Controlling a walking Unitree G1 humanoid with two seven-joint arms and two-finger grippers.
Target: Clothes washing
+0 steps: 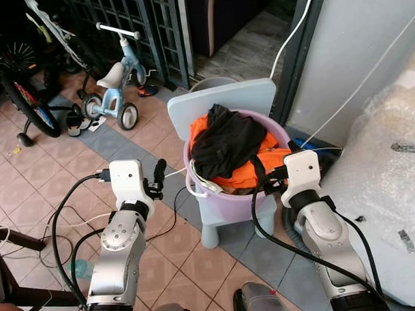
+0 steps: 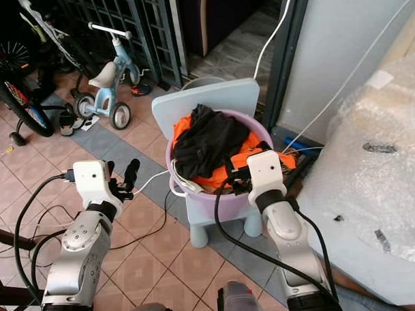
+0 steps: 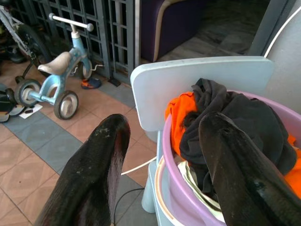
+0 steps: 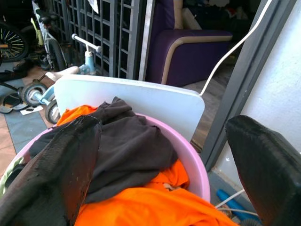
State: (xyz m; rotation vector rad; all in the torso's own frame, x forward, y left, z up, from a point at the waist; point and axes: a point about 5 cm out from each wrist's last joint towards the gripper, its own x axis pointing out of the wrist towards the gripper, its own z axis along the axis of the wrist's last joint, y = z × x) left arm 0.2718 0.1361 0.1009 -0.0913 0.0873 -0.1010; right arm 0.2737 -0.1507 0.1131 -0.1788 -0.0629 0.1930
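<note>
On a small pale blue chair [image 1: 222, 100] stands a lilac basin [image 1: 275, 129], heaped with clothes: a black garment [image 1: 227, 141] lies on top, over an orange garment [image 1: 245, 173] that spills toward the near rim, with a bit of pale cloth [image 3: 195, 181] tucked at the basin's left edge. The chair sits on a tiled floor [image 1: 163, 246] before a grey door frame [image 1: 296, 64]. The right gripper [image 4: 174, 165] is at the basin's near right rim, its two black fingers [image 4: 61, 169] spread wide apart, one over the clothes and the other outside the rim; it holds nothing. The left gripper [image 3: 164, 174] hangs just left of the basin, apart from it, its fingers [image 3: 101, 165] also spread and empty. A white cable [image 1: 295, 29] runs down along the door frame. To the right lies a large bundle of bubble wrap [image 1: 388, 156]. Farther back on the left stand a light blue tricycle [image 1: 113, 87] and a bicycle [image 1: 17, 87] beside a dark metal grille [image 1: 131, 22].
</note>
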